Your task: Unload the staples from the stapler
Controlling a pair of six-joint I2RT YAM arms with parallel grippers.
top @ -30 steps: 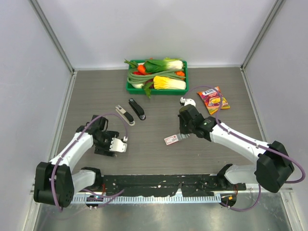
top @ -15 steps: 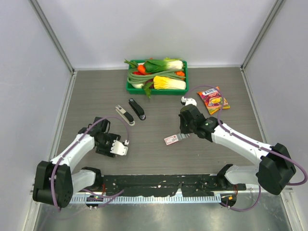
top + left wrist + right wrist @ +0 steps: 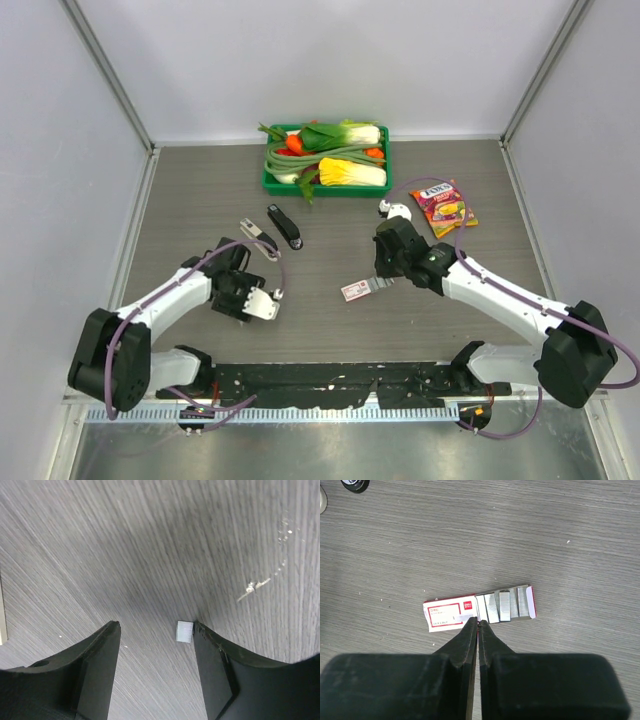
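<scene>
The white and grey stapler point(image 3: 250, 229) lies on the table left of centre, its near end crossed by my left arm's cable. My left gripper point(image 3: 263, 304) is low over the wood, a short way in front of the stapler. In the left wrist view the left gripper point(image 3: 156, 628) is open, and one tiny grey piece of staples point(image 3: 184, 631) lies flat on the table against the inner tip of its right finger point(image 3: 210, 650). My right gripper point(image 3: 479, 623) is shut with nothing in it, tips well above the pink-and-white box point(image 3: 449, 614), whose slid-out tray holds grey staple strips point(image 3: 503, 605).
An all-black stapler point(image 3: 285, 227) lies just right of the white one. A green tray point(image 3: 268, 187) of vegetables stands at the back. A snack packet point(image 3: 441, 208) lies behind my right arm. Grey walls close in both sides.
My left gripper has moved to the right and slightly nearer the table's middle, and its jaws have narrowed somewhat. The right arm has barely moved and stays shut above the box.
</scene>
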